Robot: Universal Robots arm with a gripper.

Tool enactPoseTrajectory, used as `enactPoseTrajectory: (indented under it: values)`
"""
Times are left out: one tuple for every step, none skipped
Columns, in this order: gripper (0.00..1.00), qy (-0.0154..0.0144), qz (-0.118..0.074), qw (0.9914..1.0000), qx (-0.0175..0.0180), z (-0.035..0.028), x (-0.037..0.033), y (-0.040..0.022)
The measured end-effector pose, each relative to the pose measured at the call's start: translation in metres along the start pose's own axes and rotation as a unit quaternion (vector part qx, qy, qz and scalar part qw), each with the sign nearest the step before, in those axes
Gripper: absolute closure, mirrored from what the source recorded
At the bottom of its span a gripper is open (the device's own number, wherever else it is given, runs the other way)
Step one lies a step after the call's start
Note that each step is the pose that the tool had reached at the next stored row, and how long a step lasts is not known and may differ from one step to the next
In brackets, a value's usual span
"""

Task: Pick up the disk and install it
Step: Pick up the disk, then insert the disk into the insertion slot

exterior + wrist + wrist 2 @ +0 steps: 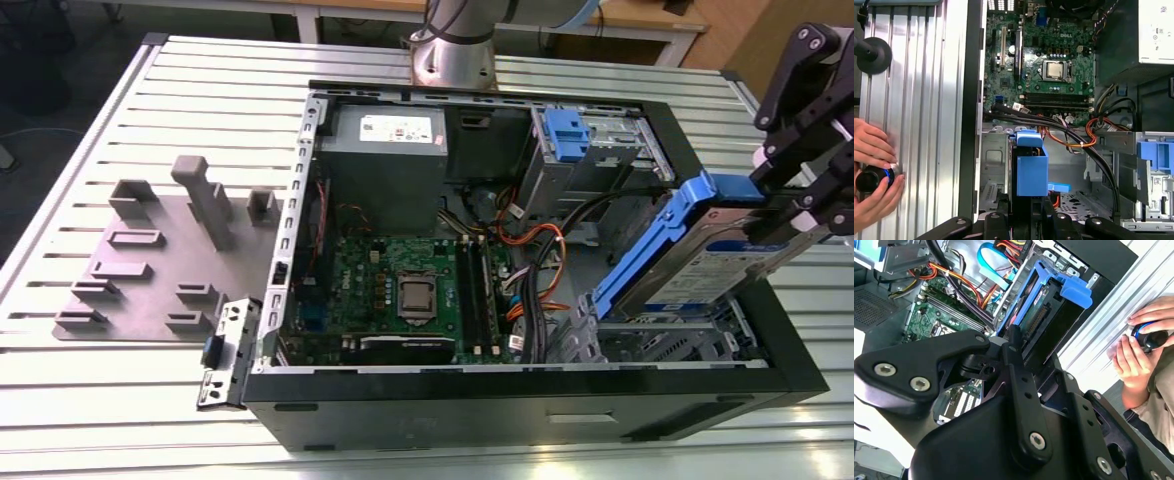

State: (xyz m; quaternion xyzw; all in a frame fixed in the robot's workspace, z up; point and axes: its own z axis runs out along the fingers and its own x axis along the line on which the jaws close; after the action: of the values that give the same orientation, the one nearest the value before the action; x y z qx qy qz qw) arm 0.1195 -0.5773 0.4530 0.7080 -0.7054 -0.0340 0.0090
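The disk (697, 258), a silver drive in a blue carrier, hangs tilted over the lower right corner of the open computer case (534, 405) in the exterior view. Its lower end dips toward the metal drive cage (667, 335). My gripper (787, 205) is shut on the disk's upper end, coming in from the exterior view's right. In the second wrist view the black fingers (1013, 337) clamp the disk (1046, 305) edge-on. In the first wrist view the disk (1031, 167) points down into the cage (994, 165), with the gripper (1029, 222) behind it.
Inside the case lie a green motherboard (400, 290), orange and black cables (534, 260), a grey power supply (380, 140) and a blue latch piece (567, 135). A grey fixture plate (147, 270) sits on the slatted table. A person's hands (874, 170) hold a round knob beside the case.
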Motion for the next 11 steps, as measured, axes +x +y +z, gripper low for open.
enactPoseTrajectory:
  values:
    - [0.65,-0.0002,0.004,0.99999,0.0001,0.0001,0.0000,0.0000]
    - [0.65,-0.0005,0.008,0.99996,0.0003,0.0002,0.0000,-0.0001]
    - [0.65,-0.0007,0.011,0.99994,0.0004,0.0002,0.0000,-0.0001]
    - [0.65,-0.0007,0.012,0.99993,0.0004,0.0002,0.0000,-0.0001]
    - [0.65,-0.0008,0.012,0.99993,0.0004,0.0004,0.0000,-0.0001]
    - [0.65,-0.0008,0.012,0.99992,0.0005,0.0010,0.0000,-0.0002]
    - [0.65,-0.0008,0.013,0.99992,0.0005,0.0015,0.0000,-0.0002]
    - [0.65,-0.0008,0.013,0.99992,0.0005,0.0019,0.0001,-0.0003]
    - [0.65,-0.0008,0.013,0.99991,0.0005,0.0020,0.0000,-0.0003]
    - [0.65,-0.0008,0.013,0.99991,0.0005,0.0021,0.0001,-0.0003]
    - [0.65,-0.0008,0.013,0.99991,0.0005,0.0021,0.0001,-0.0003]
